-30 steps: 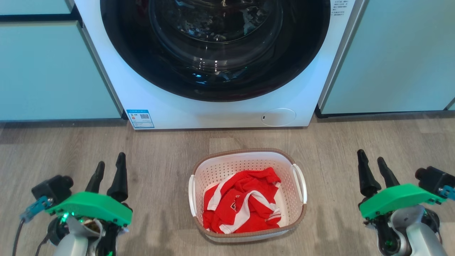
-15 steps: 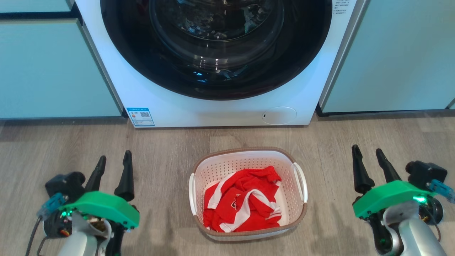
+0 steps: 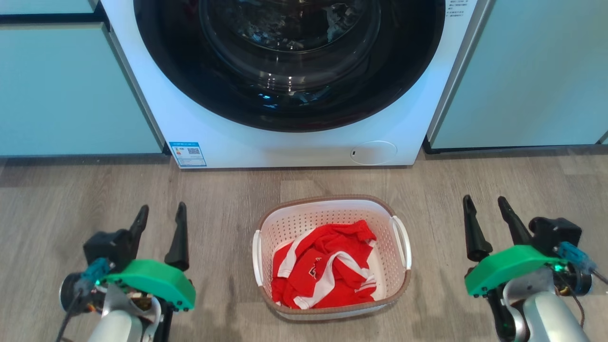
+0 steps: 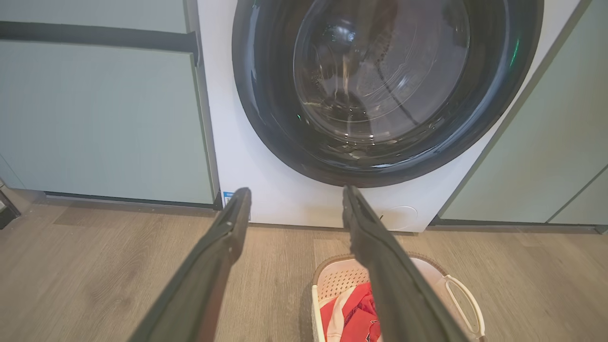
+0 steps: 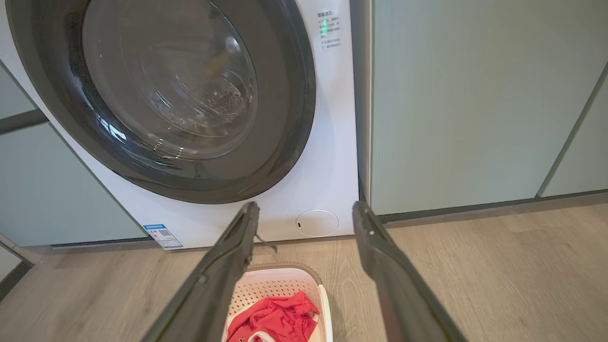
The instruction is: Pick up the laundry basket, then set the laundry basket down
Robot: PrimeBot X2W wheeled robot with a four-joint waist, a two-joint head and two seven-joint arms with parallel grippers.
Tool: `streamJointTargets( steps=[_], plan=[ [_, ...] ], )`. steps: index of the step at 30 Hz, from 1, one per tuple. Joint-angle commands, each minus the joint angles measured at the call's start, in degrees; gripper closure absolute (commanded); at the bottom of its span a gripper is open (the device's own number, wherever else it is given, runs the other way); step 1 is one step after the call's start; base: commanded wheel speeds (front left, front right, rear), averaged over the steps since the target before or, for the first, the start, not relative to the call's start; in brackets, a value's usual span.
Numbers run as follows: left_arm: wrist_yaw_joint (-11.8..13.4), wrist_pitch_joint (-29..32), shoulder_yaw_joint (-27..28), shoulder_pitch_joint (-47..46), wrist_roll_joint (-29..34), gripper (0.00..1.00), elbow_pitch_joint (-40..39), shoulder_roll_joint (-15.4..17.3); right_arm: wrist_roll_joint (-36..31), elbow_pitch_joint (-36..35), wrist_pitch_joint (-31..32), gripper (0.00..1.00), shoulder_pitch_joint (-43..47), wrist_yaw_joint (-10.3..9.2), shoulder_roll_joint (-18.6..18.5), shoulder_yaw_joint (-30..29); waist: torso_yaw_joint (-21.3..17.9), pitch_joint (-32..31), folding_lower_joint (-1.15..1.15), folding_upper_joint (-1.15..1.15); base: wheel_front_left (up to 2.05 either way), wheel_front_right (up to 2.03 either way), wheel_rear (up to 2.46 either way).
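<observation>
Basket: The laundry basket (image 3: 306, 224) sat on the wood-look floor (image 3: 95, 199) just in front of the washing machine (image 3: 304, 142). It was between your two arms and touched neither.
Load: A crumpled red-and-white garment (image 3: 327, 268) lay inside, heaped toward the near wall.
Left tool: Your left tool (image 3: 162, 207) hovered well to the basket's left, fingers spread wide, nothing in them.
Right tool: Your right tool (image 3: 484, 198) hovered well to the basket's right, likewise spread and empty.
Handling: The basket looked light, being thin perforated plastic with one soft garment in it. Its walls would probably flex if squeezed, and the smooth plastic could slip between narrow fingers.
Where to hold: The white left handle (image 3: 256, 259) and right handle (image 3: 403, 242) looked the surest places, one for each tool. The brown rim band seemed a stiffer second choice than the walls.
Stage: The pick-up had not begun. An even lift on both sides would likely keep the basket level.
</observation>
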Motion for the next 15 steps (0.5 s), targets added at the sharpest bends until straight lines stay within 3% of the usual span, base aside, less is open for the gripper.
streamJointTargets(
  steps=[1, 15],
  plan=[
    [0.46, -0.74, 1.28, -3.41, 1.62, 0.00, -2.32, 1.51, -1.78, -1.58, -1.02, 0.00, -3.16, -0.07, -0.80, 1.21, 0.02, 0.04, 0.00, 0.00, 0.00, 0.00, 0.00],
    [2.89, -0.60, 0.64, -2.81, 6.92, 0.00, -3.21, 1.44, -8.15, 0.29, -3.37, 0.00, -3.81, -0.08, -0.55, 2.06, 0.17, 0.44, 0.00, 0.00, 0.00, 0.00, 0.00]
  ],
)
